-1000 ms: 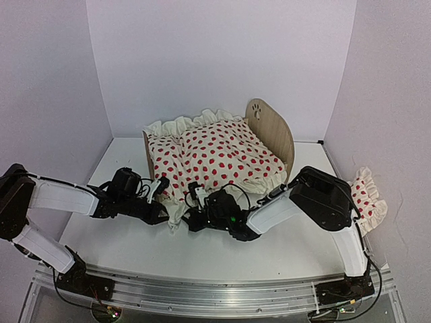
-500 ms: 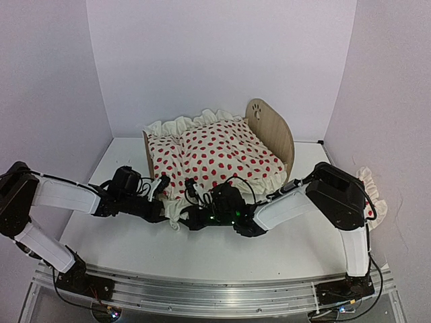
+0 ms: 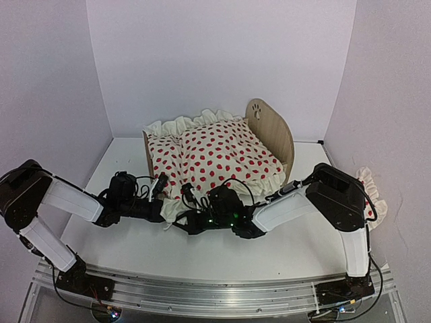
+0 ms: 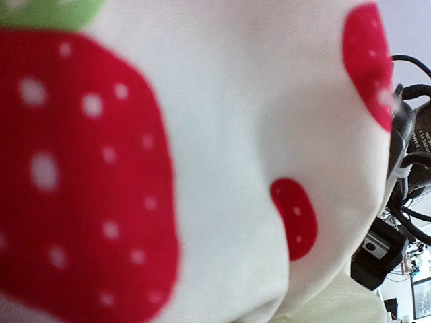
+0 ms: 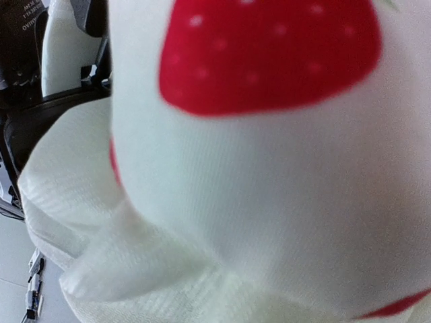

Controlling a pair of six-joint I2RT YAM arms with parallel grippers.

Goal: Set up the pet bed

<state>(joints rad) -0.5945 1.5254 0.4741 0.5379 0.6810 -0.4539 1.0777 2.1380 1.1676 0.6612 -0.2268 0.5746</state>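
The pet bed (image 3: pixel 273 134) stood mid-table (image 3: pixel 283 252), near the back wall, under the dotted duvet (image 3: pixel 222 158). The left claw (image 3: pixel 161 192) and right claw (image 3: pixel 190 200) were closed, each apparently pinching the duvet's near frill. The wooden frame looked stiff, light and apt to slide — best held by the headboard or footboard rim — while the cloth was limp.

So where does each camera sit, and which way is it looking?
Top external: fixed above and behind the arms, looking down at the pet bed and duvet; left arm and right arm both show.
Left wrist: on the left arm, lens against the duvet; own jaws hidden, black cables at right.
Right wrist: on the right arm, lens against the duvet; own jaws hidden.
Shared: all three see the duvet.
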